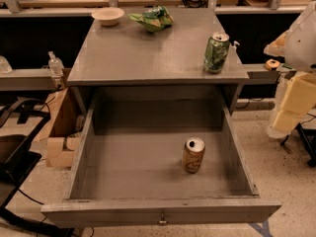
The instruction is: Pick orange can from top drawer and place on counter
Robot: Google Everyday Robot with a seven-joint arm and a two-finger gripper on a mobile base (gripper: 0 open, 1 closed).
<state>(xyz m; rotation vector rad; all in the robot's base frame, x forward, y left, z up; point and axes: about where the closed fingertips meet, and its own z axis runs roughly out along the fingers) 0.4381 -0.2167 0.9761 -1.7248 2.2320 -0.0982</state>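
the orange can [193, 155] stands upright on the floor of the top drawer [158, 212], silver top up. it sits lower than the gripper [292, 102] and off to its left in the camera view, well apart from it and touching nothing else. the drawer is pulled fully out, with the can in its right half, nearer the right wall than the left, and a small metal knob [161, 221] shows at the middle of the front panel. the gripper hangs at the right edge of the view, outside the drawer and beyond its right wall, well above the drawer opening. only part of it shows, and i cannot tell whether the jaws are wide or narrow; nothing is seen held in them. above the drawer, the counter [143, 53] carries a dented green can [216, 53] near its front right corner, to the left of the gripper and closer to it than the orange can is. farther from the gripper, along the counter's back edge, lie a crumpled green bag [152, 19] and, just beside it, a pale bowl [108, 16].
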